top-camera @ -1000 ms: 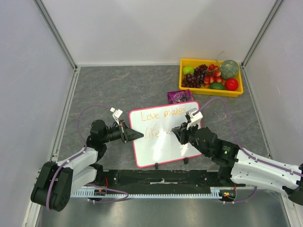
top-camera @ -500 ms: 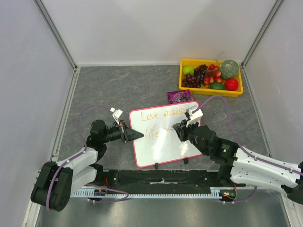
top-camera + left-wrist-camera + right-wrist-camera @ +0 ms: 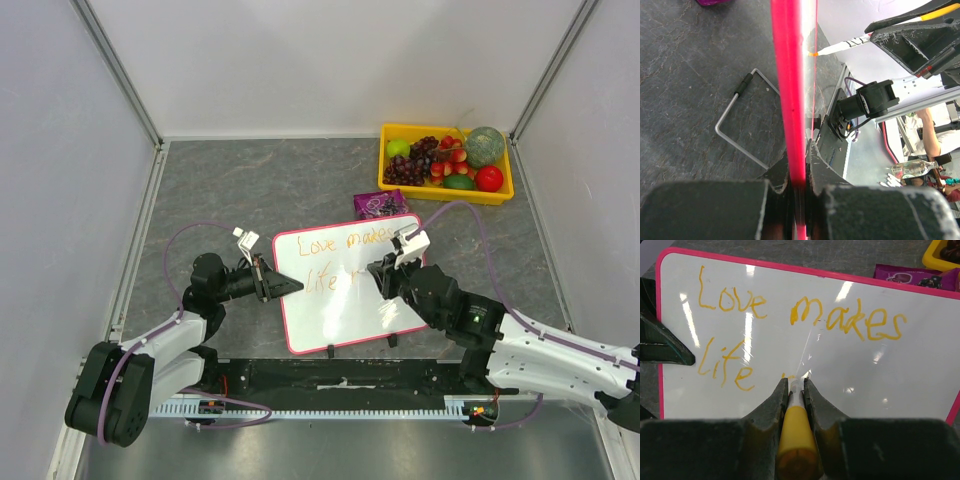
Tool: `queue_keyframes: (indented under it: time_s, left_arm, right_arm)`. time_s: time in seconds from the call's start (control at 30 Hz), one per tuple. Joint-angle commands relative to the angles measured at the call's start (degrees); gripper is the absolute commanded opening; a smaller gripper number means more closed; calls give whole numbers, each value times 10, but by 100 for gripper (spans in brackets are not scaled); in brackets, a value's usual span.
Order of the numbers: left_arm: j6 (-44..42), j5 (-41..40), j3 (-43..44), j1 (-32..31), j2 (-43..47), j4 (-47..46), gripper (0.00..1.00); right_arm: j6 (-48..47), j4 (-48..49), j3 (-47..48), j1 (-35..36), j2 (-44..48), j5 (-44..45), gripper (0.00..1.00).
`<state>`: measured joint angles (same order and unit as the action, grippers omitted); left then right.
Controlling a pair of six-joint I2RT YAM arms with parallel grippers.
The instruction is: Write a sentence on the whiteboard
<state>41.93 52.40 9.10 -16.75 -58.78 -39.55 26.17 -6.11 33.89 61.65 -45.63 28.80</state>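
- One whiteboard (image 3: 340, 315), pink-red frame, close to the near edge of the tabletop, roughly midway between the left and right edges.
- Two black feet (image 3: 331, 350) on the side toward the near edge.
- Lettered in orange on the white face: sentence (image 3: 800, 315) in two lines, reading "Love makes" above "life". Short orange stroke begun just right of "life".
- Touched on the writing face by the tip of the marker (image 3: 795, 440), right of "life" and below the "m" of "makes".
- Marker barrel clenched between the fingers of the right gripper (image 3: 796, 390), tip pointing toward the board.
- Left frame edge pinched by the left gripper (image 3: 799, 187), jaws closed on the frame from both faces. Board seen edge-on in the left wrist view.
- On the table at the back side of the board: bent wire bracket (image 3: 735, 125) with a black sleeve at one end.
- Just beyond the board's far right corner: purple packet (image 3: 380, 205). Contact with the frame not discernible.
- Toward the far right corner of the tabletop, well apart from the board: yellow tray (image 3: 440, 192) loaded with mixed fruit.
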Motion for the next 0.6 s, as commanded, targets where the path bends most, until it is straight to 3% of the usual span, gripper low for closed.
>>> queue_keyframes:
  time_s: [0.0, 0.57]
  left_arm:
    - [-106, -37, -1, -3, -12, 35, 2]
    - [-106, -37, -1, -3, -12, 36, 2]
  right_arm:
    - [7, -23, -10, -1, 12, 6, 0]
    - [3, -8, 32, -1, 36, 33, 0]
